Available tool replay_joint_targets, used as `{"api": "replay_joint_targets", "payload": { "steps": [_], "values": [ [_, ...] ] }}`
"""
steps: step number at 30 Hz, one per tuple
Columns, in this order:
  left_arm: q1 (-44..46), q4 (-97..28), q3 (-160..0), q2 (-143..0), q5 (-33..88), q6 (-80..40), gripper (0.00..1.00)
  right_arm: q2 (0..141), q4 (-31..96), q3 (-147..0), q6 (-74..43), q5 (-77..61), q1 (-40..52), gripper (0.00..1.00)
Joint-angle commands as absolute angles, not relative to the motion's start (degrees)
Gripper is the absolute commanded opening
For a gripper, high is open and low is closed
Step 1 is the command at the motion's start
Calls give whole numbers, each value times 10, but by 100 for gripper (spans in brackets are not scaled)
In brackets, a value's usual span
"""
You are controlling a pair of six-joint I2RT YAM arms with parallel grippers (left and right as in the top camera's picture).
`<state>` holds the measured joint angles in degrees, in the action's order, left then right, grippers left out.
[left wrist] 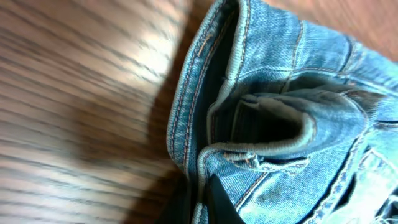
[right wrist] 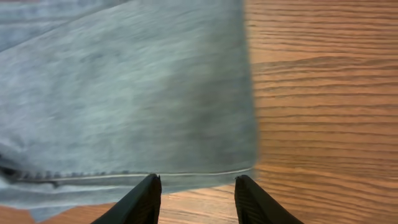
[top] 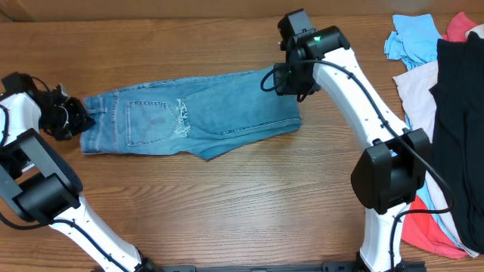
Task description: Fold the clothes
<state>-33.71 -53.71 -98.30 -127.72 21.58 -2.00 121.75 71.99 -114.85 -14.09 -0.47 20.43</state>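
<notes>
One pair of light blue denim jeans (top: 193, 113) lies flat and folded lengthwise on the brown wood-grain table (top: 227, 211), waistband to the left and leg ends to the right. One stitched back pocket faces up.

There are two white-and-black robot arms. The left gripper (top: 72, 119) sits at the waistband end. Its wrist view is filled by the bunched waistband (left wrist: 261, 118) and a belt loop. Only a dark bit of finger (left wrist: 214, 202) shows at the bottom edge, so I cannot tell whether it is clamped on the denim or not.

The right gripper (top: 291, 79) hangs over the leg end. Its two black fingertips (right wrist: 146, 199) stand apart with a clear gap and nothing between them, above the hem edge.

A pile at the right edge holds one sky-blue thin garment (top: 412, 38), one black garment (top: 461, 113), one pale whitish garment (top: 416, 91) and red fabric (top: 461, 26).
</notes>
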Motion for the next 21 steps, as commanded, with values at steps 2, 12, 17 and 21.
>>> {"api": "replay_joint_targets", "payload": {
  "steps": [2,12,17,21],
  "values": [
    [-386,-550,-1047,-1222,176,-45,4,1196,719,-1156,-150,6,150,42],
    [-445,-646,-1202,-1217,217,-50,4,1193,730,-1156,-138,6,49,42],
    [-410,-690,-1271,-1216,255,-45,4,1193,743,-1156,-133,6,27,42],
    [-355,-717,-1318,-1216,322,-43,4,1194,748,-1156,-131,6,25,42]
  ]
}}
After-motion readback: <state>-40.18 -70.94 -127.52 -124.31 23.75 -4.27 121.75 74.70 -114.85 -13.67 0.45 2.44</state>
